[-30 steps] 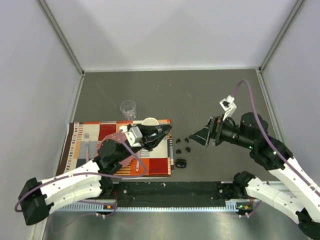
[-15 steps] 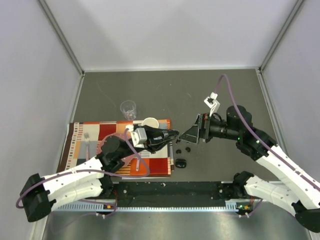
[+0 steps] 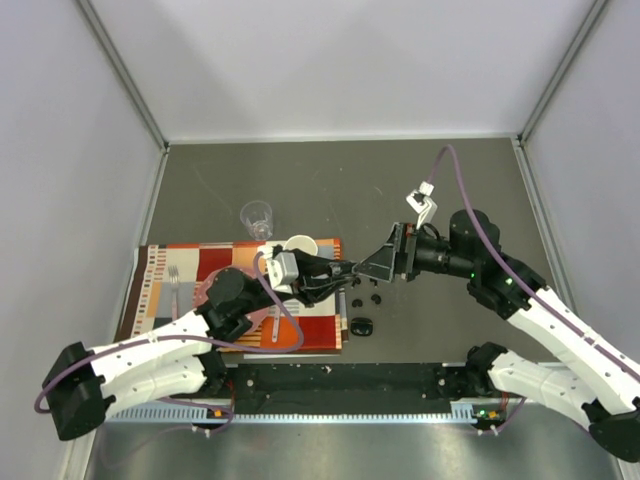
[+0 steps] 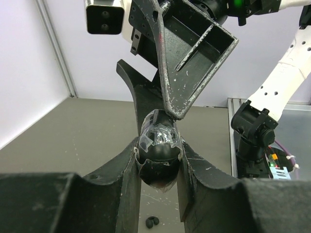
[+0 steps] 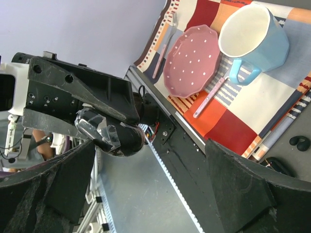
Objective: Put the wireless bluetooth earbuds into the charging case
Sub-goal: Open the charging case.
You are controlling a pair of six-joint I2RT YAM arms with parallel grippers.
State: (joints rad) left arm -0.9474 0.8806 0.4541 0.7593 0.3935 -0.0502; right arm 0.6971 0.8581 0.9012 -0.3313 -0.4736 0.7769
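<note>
Black oval charging case (image 4: 158, 151), wrapped in clear film, was clamped between the two fingers of the left gripper (image 3: 341, 272) and held above the table (image 3: 400, 190). The right gripper (image 3: 367, 268) faced it with its fingers spread wide and closed on nothing. In the left wrist view one right finger tip stood just at the top of the held case; whether they touched could not be told.

Cases numbered two. The second case (image 3: 362, 325) lay on the bare grey table, just off the right edge of the placemat (image 3: 160, 265) and nearer the arm bases.

The earbuds (image 3: 358, 301) lay loose on the table between the placemat edge and the right gripper, beyond the second case and outside both cases. Three small black buds could be counted in the overhead view; a fourth, close under the right gripper, could not be confirmed.

On the one patterned placemat stood:
- one mug (image 5: 252, 36), blue outside and white inside;
- one pink dotted plate (image 5: 192, 60);
- one pink fork (image 5: 163, 48) beside the plate;
- one pink spoon (image 5: 209, 99) between plate and mug.

One clear cup (image 3: 257, 218) stood upright on the table just beyond the far edge of the placemat.
</note>
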